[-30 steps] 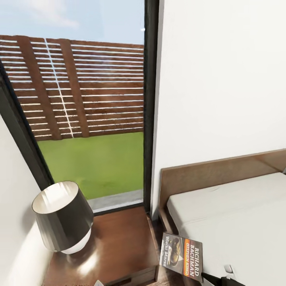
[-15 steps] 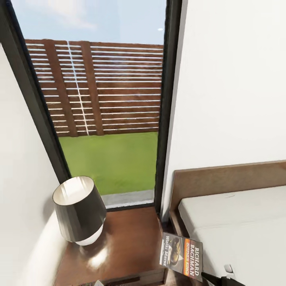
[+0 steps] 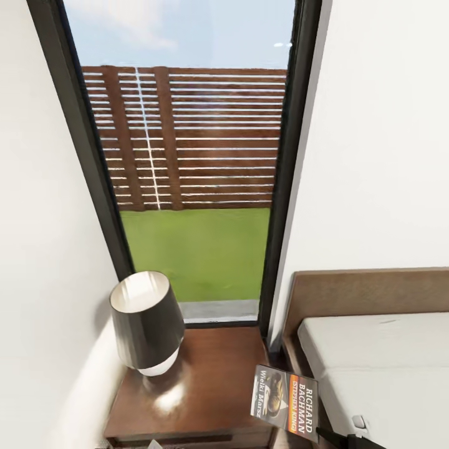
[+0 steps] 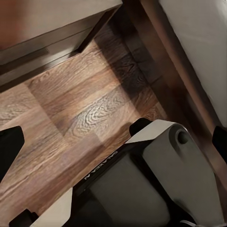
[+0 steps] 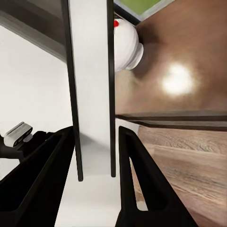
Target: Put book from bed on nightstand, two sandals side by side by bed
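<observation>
The book (image 3: pixel 285 402), grey-white with an orange and black title band, hangs upright above the gap between the nightstand (image 3: pixel 212 374) and the bed (image 3: pixel 374 362). My right gripper (image 3: pixel 349 440) is shut on its lower edge. In the right wrist view the book (image 5: pixel 92 85) stands edge-on between the black fingers (image 5: pixel 52 161) of that gripper (image 5: pixel 94 135), with the glossy nightstand top (image 5: pixel 189 56) beyond it. My left gripper (image 4: pixel 113 142) is open over the wood floor, holding nothing. The sandals are out of view.
A dark-shaded lamp (image 3: pixel 146 321) with a white base (image 5: pixel 126 47) takes up the nightstand's left half. A white wall stands on the left and a tall window behind. The robot's base (image 4: pixel 156 184) sits on the floor in front of the nightstand's drawer and beside the bed frame (image 4: pixel 175 80).
The head view has swung left, so the window, lamp, nightstand and bed all sit further right in the picture. The held book keeps its place in the frame.
</observation>
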Robot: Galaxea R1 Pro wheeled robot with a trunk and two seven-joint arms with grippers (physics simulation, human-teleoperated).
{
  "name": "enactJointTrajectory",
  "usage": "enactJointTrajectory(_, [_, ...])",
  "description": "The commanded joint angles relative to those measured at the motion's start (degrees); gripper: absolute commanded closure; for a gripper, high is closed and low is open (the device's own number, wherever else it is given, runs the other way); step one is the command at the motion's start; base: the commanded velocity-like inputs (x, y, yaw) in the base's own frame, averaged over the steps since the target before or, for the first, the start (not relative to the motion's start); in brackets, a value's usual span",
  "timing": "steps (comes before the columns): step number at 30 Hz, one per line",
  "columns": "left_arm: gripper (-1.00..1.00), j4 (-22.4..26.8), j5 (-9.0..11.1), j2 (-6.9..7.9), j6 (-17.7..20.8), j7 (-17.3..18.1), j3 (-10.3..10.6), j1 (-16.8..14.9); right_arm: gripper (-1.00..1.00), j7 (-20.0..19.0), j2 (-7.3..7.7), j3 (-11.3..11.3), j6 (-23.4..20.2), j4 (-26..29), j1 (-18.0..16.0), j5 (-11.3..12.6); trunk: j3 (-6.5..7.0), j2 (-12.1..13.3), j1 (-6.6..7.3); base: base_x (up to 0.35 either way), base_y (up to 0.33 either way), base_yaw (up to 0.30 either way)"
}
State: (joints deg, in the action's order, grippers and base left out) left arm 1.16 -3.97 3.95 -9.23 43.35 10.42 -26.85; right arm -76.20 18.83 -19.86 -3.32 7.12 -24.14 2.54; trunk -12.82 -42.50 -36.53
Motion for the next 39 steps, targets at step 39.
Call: enactJointTrajectory(39, [-1.0, 0.0, -0.3, 0.01, -0.5, 0.0, 0.1, 0.0, 1.0, -0.3, 0.05, 0.1, -0.4, -0.1, 0.0, 0.2, -0.08, -0.1, -0.01, 0.11, 0.023, 0.006])
